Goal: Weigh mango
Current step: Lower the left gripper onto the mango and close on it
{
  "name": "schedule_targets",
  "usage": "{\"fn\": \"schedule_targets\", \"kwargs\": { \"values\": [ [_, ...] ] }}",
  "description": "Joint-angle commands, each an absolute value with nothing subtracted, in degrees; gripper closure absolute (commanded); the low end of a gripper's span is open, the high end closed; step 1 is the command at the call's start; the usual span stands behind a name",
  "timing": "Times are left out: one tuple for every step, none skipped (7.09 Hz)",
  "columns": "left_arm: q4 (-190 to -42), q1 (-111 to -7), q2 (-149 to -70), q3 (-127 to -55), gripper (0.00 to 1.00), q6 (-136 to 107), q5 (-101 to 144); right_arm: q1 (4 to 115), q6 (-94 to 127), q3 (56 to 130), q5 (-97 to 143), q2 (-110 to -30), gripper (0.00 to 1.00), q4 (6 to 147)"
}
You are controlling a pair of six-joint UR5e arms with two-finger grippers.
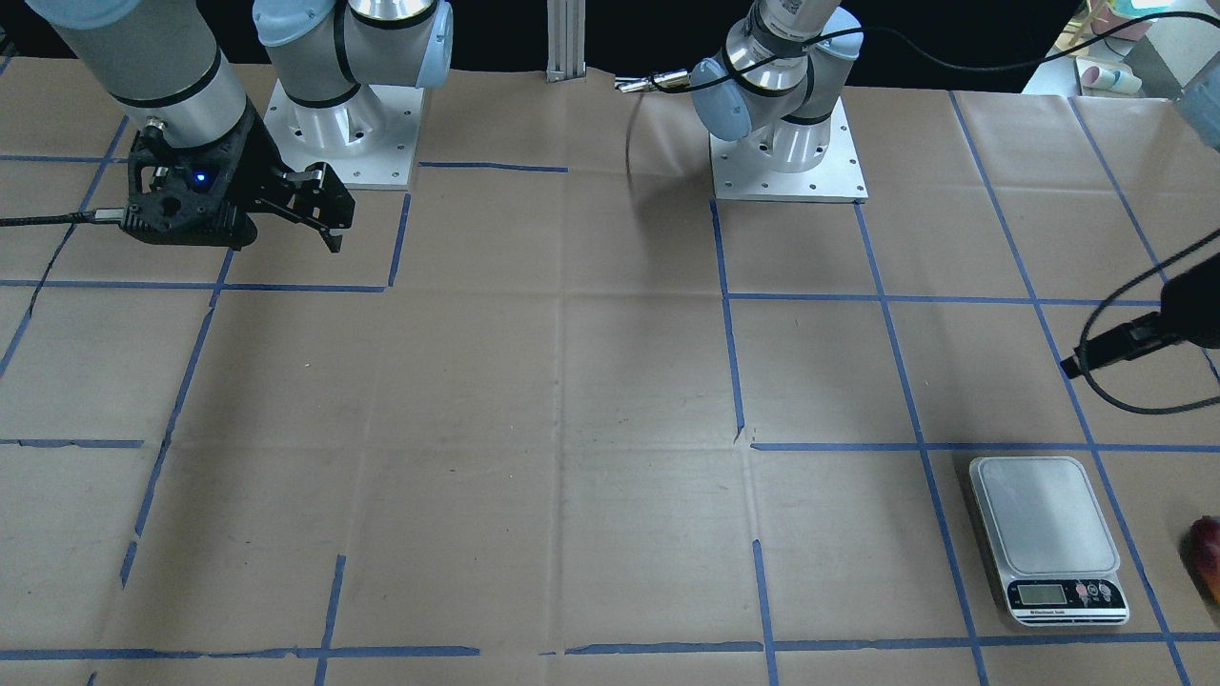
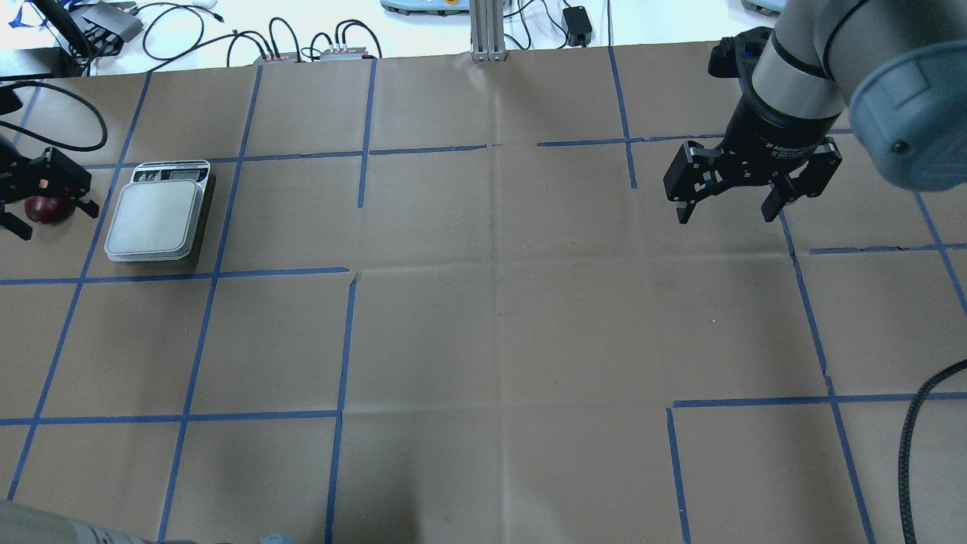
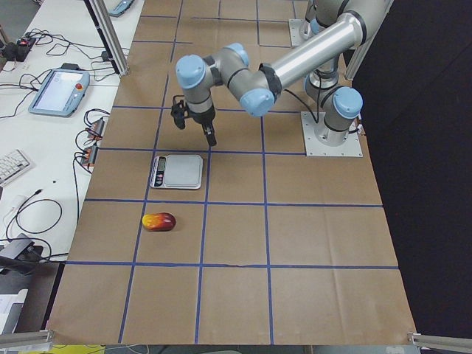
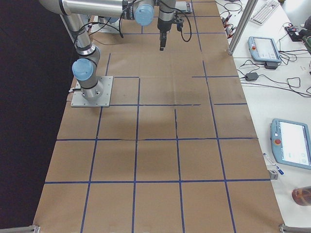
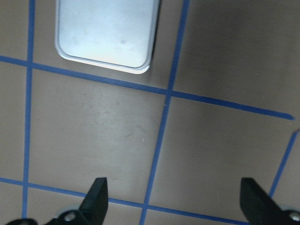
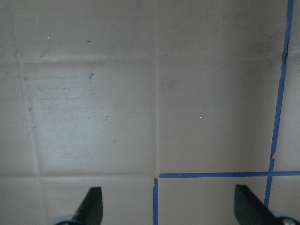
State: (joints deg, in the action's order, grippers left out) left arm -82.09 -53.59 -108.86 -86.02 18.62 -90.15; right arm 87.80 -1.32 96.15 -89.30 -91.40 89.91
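The mango [image 3: 158, 221], red at one end and yellow at the other, lies on the brown paper near the table's left end. It also shows in the overhead view [image 2: 45, 210] and at the front view's right edge [image 1: 1209, 557]. The white kitchen scale [image 2: 157, 219] sits next to it, its platform bare [image 1: 1047, 514] [image 3: 177, 170]. My left gripper [image 3: 195, 131] hovers open and empty, high above the table. Its wrist view [image 5: 173, 201] shows the scale's corner [image 5: 108, 33] and no mango. My right gripper [image 2: 727, 213] hangs open and empty over bare paper on the far right [image 6: 168, 206].
Blue tape lines grid the paper-covered table [image 2: 483, 302]. The two arm bases [image 1: 789, 152] [image 1: 341, 133] stand at the robot's side. Cables and a teach pendant [image 3: 57, 92] lie on the white bench beyond the table edge.
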Motion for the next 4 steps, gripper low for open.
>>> {"fn": "schedule_targets", "kwargs": {
  "values": [
    [-78.49,-50.01,-122.89,-73.46,0.01,25.38,-89.48,87.80,-1.32,96.15,-89.30,-91.41,0.00,89.91],
    [-77.36,-48.97,-129.31,-65.47,0.02,26.36,-89.56,87.80,-1.32,96.15,-89.30,-91.41,0.00,89.91],
    [-77.17,-48.78,-136.68,-56.95,0.02,31.85,-89.56,87.80,-1.32,96.15,-89.30,-91.41,0.00,89.91],
    [-77.17,-48.78,-141.98,-50.34,0.02,39.04,-89.47,87.80,-1.32,96.15,-89.30,-91.41,0.00,89.91]
  ]
}}
